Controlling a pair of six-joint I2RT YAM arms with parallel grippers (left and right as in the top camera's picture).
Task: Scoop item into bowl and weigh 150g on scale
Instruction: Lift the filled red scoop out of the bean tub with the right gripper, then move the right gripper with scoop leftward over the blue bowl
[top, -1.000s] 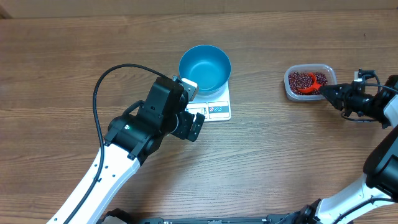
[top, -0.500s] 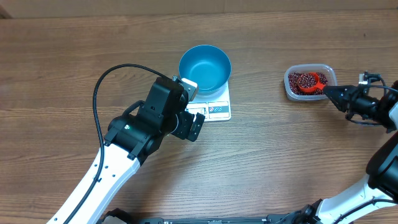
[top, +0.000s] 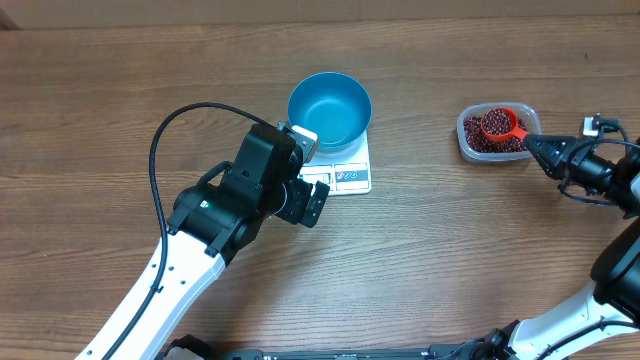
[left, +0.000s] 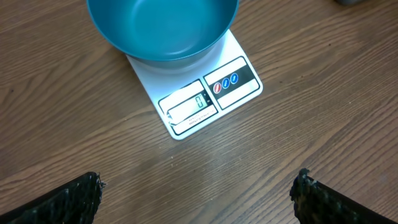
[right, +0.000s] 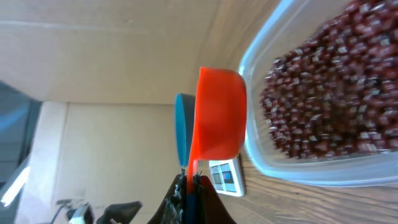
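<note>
Right hand (top: 533, 146) clamped on red scoop (top: 499, 125) carrying beans (top: 478, 138), over tub (top: 530, 118) at 3 o'clock. Bowl (top: 330, 110) sits on scale (top: 352, 177), centre of counter (top: 450, 250). Left hand (top: 312, 203) wide, at scale's 7 o'clock.

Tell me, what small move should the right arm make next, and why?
Probably carry the orange scoop level toward the blue bowl. The right fingers grip its handle, it is full of beans over the tub, and the bowl on the scale is empty.

A brown wooden table (top: 450, 260) fills the view, with its grain running from left to right. Beyond the far edge there is a pale beige surface (top: 200, 10).
</note>
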